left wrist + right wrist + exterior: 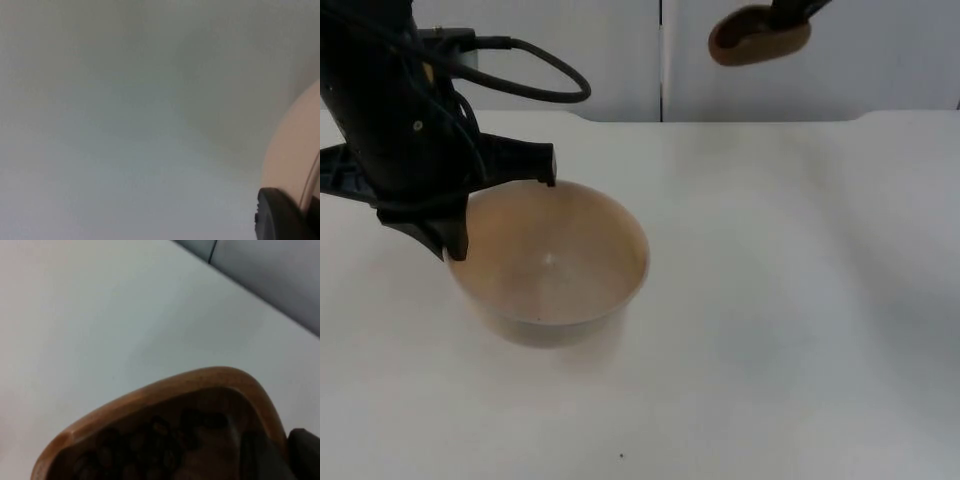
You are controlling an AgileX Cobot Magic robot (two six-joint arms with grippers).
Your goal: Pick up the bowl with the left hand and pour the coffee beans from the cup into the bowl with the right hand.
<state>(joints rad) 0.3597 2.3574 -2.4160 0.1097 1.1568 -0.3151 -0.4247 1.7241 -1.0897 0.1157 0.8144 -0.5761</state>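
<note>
A beige bowl [560,270] with nothing in it sits left of the table's centre in the top view. My left gripper [480,205] is over the bowl's left rim and shut on it. In the left wrist view a black fingertip [280,215] lies against the bowl's wall [295,145]. High at the back right, my right gripper [788,12] is shut on a brown wooden cup [757,38], held in front of the partition. The right wrist view looks into the cup [200,385], where dark coffee beans [150,445] lie, with one finger [305,450] outside the rim.
The white table [800,300] stretches bare to the right of and in front of the bowl. The grey partition wall [620,50] closes off the back.
</note>
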